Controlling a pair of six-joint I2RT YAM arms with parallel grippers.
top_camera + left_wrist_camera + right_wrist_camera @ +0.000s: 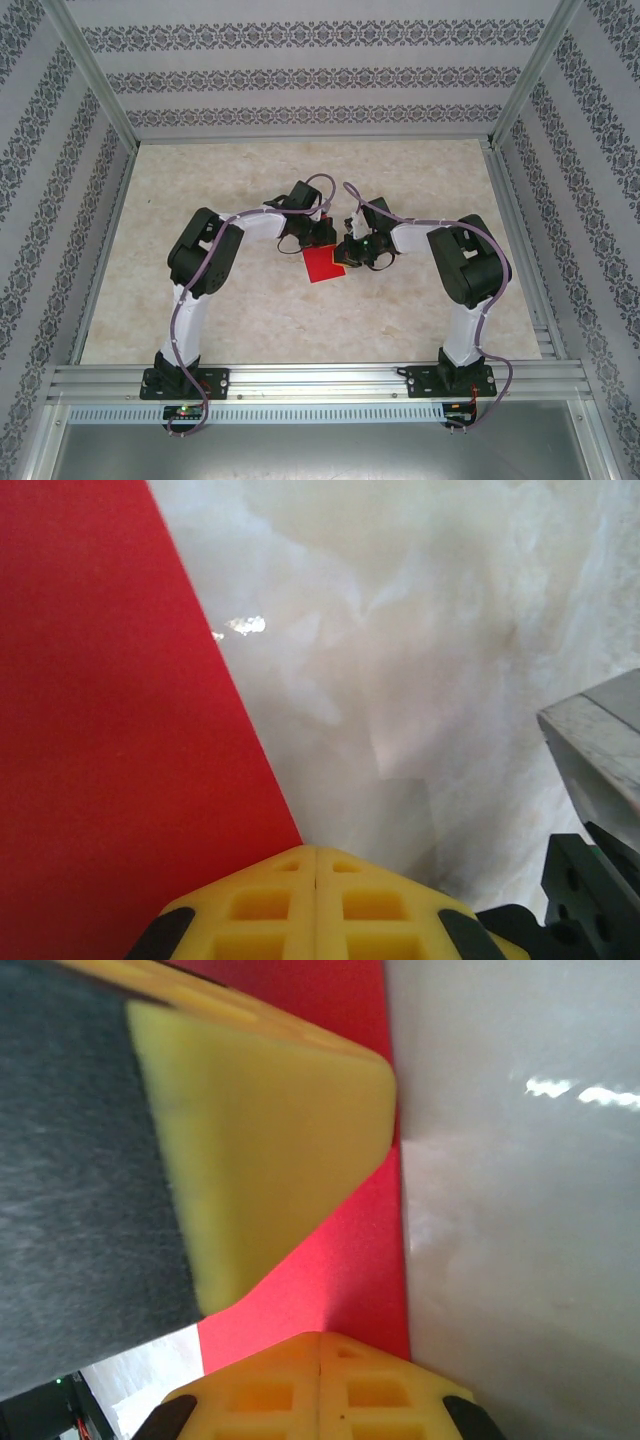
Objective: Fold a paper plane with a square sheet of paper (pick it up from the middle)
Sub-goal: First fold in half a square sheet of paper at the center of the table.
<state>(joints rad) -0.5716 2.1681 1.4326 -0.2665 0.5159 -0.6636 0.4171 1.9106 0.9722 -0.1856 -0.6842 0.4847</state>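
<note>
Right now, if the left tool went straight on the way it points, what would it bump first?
Probably the white table, just beside the edge of the red paper. The left tool is shut and points at bare tabletop; how far off that is, I can't tell.

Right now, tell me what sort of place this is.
Probably a robot test cell in a lab: an aluminium frame boxes in a pale marbled table, patterned walls screen it, and two arms are bolted at the near edge.
</note>
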